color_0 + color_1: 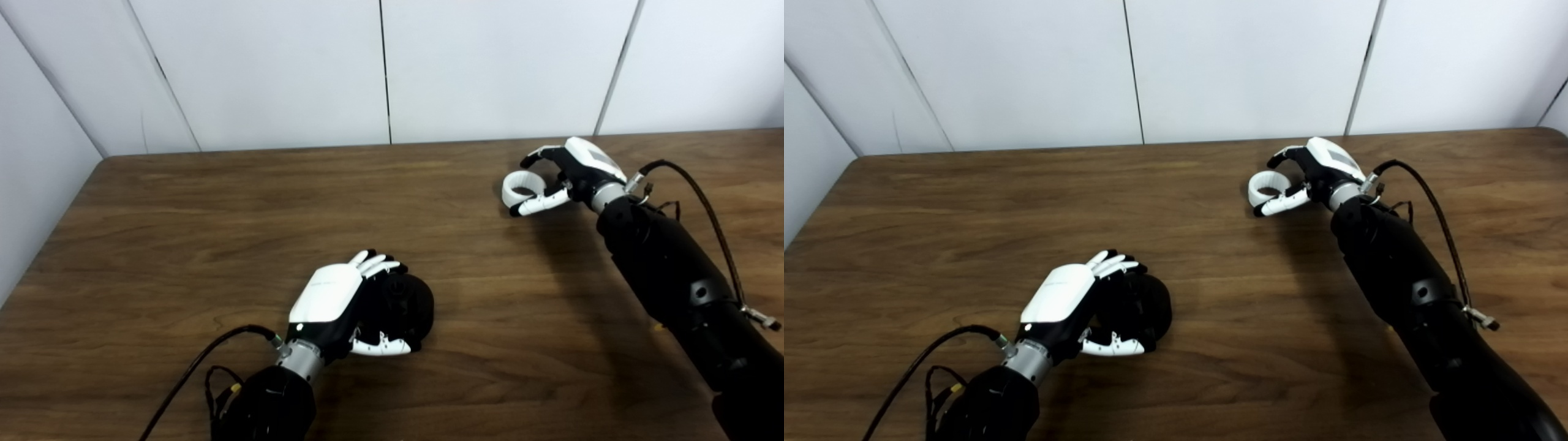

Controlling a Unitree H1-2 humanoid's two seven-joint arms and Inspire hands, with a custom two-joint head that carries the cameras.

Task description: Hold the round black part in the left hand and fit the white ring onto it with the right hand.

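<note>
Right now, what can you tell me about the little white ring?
The white ring is a small, chunky, ribbed hoop that looks like plastic, with an open middle. It sits low over the far right part of the wooden table. The right hand is curled around it, thumb along its near side. It is far from the round black part.

A dark wood-grain tabletop (245, 202) fills the view, backed by pale grey wall panels (269, 67) split by thin dark vertical seams (386, 67).
</note>
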